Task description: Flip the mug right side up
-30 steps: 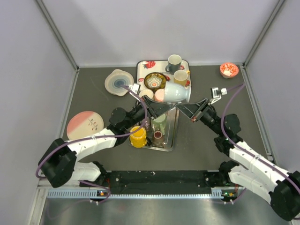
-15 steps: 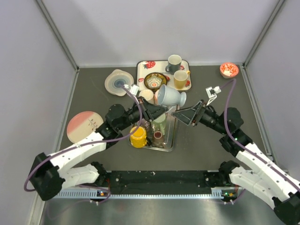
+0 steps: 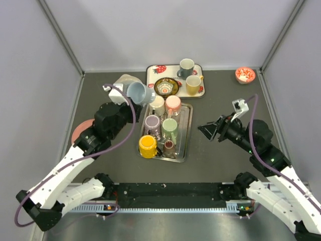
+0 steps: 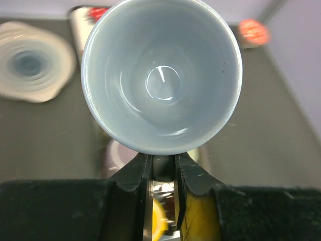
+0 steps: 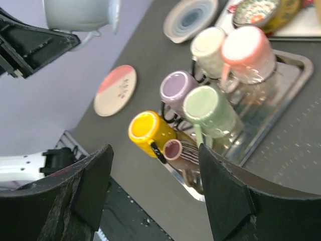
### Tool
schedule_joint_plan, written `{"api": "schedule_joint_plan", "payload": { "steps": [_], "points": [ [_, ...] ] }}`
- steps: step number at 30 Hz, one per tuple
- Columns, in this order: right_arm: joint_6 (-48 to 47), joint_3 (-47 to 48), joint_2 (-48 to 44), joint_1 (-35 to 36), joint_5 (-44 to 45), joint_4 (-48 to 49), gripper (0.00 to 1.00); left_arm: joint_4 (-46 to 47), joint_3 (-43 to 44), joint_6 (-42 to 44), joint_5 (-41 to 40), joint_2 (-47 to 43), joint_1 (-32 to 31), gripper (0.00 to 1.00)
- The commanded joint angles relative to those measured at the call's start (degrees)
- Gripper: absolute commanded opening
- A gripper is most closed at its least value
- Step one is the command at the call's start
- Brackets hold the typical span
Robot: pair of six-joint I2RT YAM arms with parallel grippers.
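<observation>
Fingers first: the left fingers (image 4: 186, 176) are nearly closed, pinching the handle of the pale blue mug (image 3: 140, 93) between them. The mug hangs in the air clear of the table (image 3: 215, 100), a little left of the middle of the scene, over the edge of a pale swirled plate (image 3: 122, 80) and just left of the rack. Its mouth is turned back toward the left wrist, so the wrist view looks straight down into the glossy inside; from above it looks tilted, not level.

The right fingers (image 3: 207, 130) are spread wide with nothing between them. They hover on the right, well apart from the mug, pointing left toward the rack.

Between the two arms a metal tray (image 3: 185, 131) carries a rack of mugs: cream (image 3: 158, 104) and pink (image 3: 173, 104) at the far end, purple (image 3: 152, 122) and green (image 3: 169, 125) in the middle, yellow (image 3: 147, 145) at the near left, with a small dark cup (image 3: 169, 145) beside it.

Farther back a strawberry-print tray (image 3: 154, 70) holds a grey mug (image 3: 186, 66), a yellow mug (image 3: 193, 84) and a patterned bowl (image 3: 166, 86). A pink plate (image 3: 79, 134) lies at the left, partly under the left arm, and a red bowl (image 3: 245, 75) sits in the far right corner.

The table is dark grey and matte. Plain pale walls close it in on the left, right and far sides.
</observation>
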Motion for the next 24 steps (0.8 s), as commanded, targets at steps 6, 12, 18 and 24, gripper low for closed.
{"api": "schedule_joint_plan", "payload": {
  "steps": [6, 12, 18, 24],
  "points": [
    [-3.59, -1.23, -1.13, 0.38, 7.9, -4.88, 0.67, -8.8, 1.19, 1.99, -0.33, 7.53, 18.29, 0.0],
    [-3.51, -3.25, -1.05, 0.3, 8.61, -4.26, 0.66, -2.56, -0.65, 2.79, -0.41, 15.27, 19.53, 0.0],
    [-3.42, -5.45, -0.34, 0.38, 5.8, -3.21, 0.66, -2.11, -0.04, 0.5, -0.94, 23.96, 19.53, 0.0],
    [-3.15, -6.59, -0.34, 0.3, 6.14, -3.29, 0.66, 0.08, 0.13, 0.32, -1.12, 30.12, 20.49, 0.0]
  ]
}}
